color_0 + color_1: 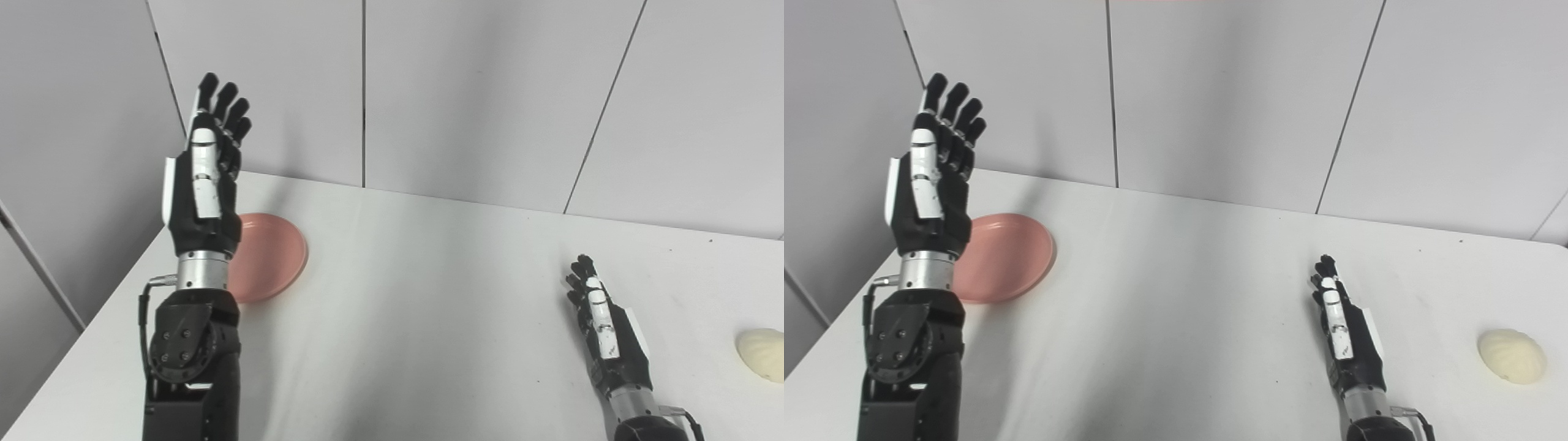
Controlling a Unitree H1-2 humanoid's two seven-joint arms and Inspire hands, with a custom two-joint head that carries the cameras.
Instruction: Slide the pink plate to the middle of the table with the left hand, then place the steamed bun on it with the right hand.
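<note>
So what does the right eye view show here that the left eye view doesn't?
Only the right eye view shows the whole steamed bun and the table's rounded far right corner. The left eye view cuts the bun at its right edge, but shows more of the wall left of the table. Both share the pink plate at the table's left, partly hidden behind the raised, open left hand, and the open right hand low over the table.

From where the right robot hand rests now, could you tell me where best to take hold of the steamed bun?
Probably from above, fingers closing on opposite sides of the steamed bun: it is a low dome flat on the table with no handle. The right robot hand lies open to its left.
</note>
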